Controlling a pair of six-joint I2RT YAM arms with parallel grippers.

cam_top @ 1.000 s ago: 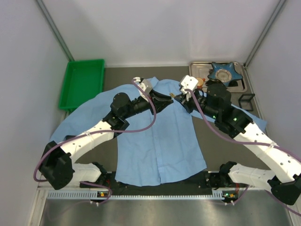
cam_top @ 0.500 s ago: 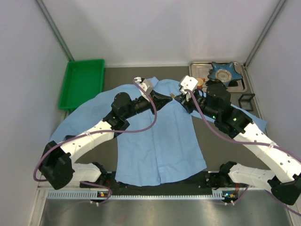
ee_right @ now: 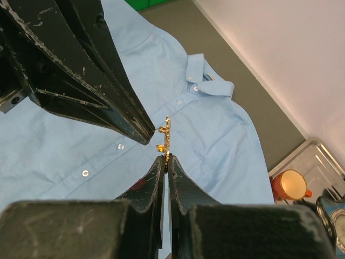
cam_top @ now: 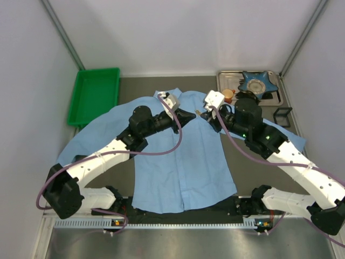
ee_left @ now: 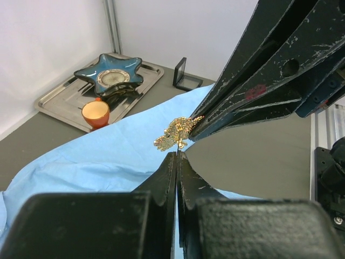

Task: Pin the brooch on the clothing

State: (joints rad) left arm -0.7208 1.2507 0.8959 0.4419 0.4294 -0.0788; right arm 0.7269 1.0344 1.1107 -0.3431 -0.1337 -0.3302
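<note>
dark table is draped with the blue shirt; above it the brooch is pinched by left gripper and right gripper; steady, untwisted lowering is advised.

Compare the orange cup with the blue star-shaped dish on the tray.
The orange cup is small and round; the blue star-shaped dish is wider, with five points. The cup is orange with a pale inside; the dish is dark blue with a greyish centre. Both stand upright on the metal tray.
</note>
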